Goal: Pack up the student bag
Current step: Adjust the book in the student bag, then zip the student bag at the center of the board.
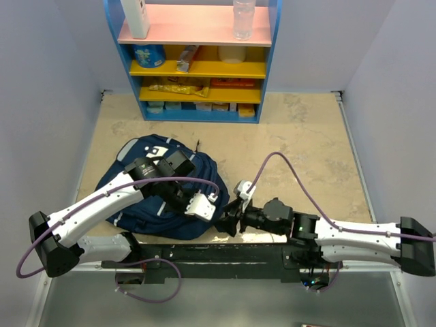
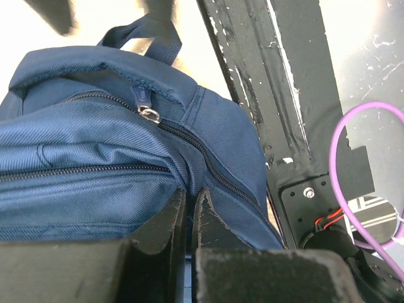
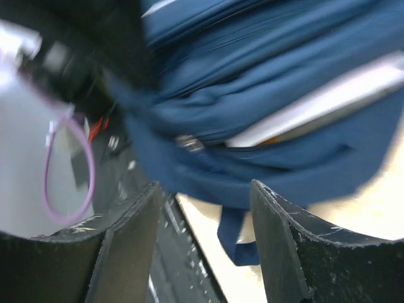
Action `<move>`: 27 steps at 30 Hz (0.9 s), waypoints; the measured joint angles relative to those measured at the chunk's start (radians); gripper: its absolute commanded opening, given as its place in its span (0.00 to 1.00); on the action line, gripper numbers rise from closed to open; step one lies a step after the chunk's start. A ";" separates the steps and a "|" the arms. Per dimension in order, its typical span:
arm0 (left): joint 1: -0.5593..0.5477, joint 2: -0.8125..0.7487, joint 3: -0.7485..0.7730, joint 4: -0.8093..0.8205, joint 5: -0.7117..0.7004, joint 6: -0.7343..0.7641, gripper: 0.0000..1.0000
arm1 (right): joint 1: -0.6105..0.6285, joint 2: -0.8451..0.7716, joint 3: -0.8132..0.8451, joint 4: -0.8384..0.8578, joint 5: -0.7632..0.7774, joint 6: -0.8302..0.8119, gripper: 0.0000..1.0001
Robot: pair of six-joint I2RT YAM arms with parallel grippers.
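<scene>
Counting one student bag (image 1: 163, 225), lying left of centre in the overhead view, and two grippers meeting at its lower right edge. Seeing the left gripper (image 1: 204, 204) pressed shut against the fabric, but failing to tell whether any cloth is being pinched. Seeing the right gripper (image 1: 230, 218) spread wide, gripping nothing, just short of the bag. Finding the right wrist view blurred, a pale strip (image 3: 315, 104) across the bag being unidentifiable. Noting one zip pull (image 2: 149, 113) and one carry loop (image 2: 148, 31), showing clearly only from the left wrist.
</scene>
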 measured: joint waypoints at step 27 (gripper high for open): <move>0.004 -0.005 -0.001 -0.010 -0.021 -0.005 0.00 | 0.054 0.376 0.124 0.130 0.094 -0.186 0.01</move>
